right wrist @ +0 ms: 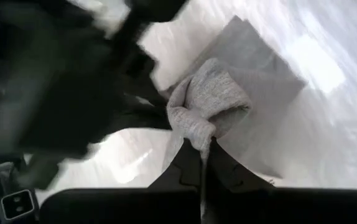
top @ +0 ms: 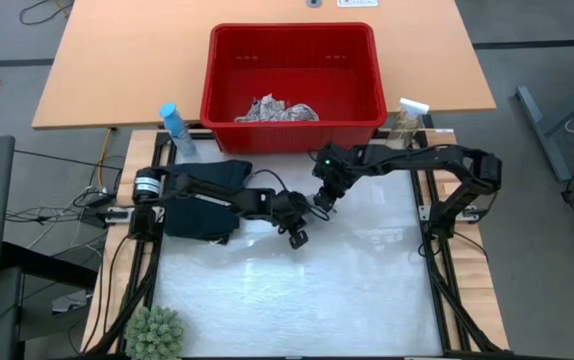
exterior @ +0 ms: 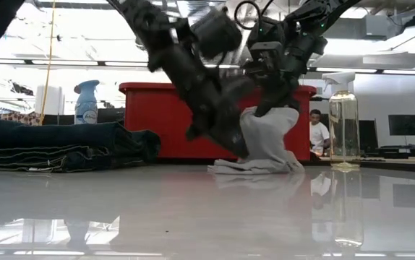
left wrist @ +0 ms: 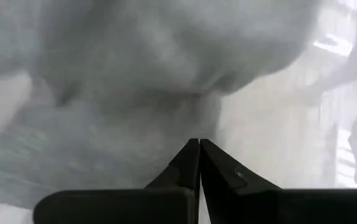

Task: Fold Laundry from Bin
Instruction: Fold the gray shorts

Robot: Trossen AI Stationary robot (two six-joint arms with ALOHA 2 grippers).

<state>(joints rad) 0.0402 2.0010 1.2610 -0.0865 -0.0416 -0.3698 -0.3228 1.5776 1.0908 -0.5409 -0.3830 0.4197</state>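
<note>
The small grey cloth (exterior: 265, 141) hangs at the table's middle from my right gripper (right wrist: 206, 146), which is shut on it. My left gripper (left wrist: 199, 144) is shut, its tips right against the same cloth (left wrist: 135, 106); in the high view it (top: 298, 236) stands just left of my right gripper (top: 323, 204). Folded dark trousers (top: 207, 200) lie flat on the table's left part, under my left arm. The red bin (top: 292, 45) stands beyond the far edge, with a white leaf-print cloth (top: 277, 110) on its floor. My right gripper pinches a bunched fold at the grey cloth's top (right wrist: 202, 127) between its two fingers, slanting down from above. The cloth hangs slack below the fingers, and its lower part (exterior: 254, 166) lies flat on the table. My left gripper's shut tips are at the grey cloth (left wrist: 194, 124), but I cannot tell whether they touch it or hold any of it.
A blue spray bottle (top: 175, 128) stands at the far left corner and a clear one (top: 407, 118) at the far right. A small green plant (top: 155, 332) sits at the near left corner. A person (exterior: 316, 133) sits in the room behind.
</note>
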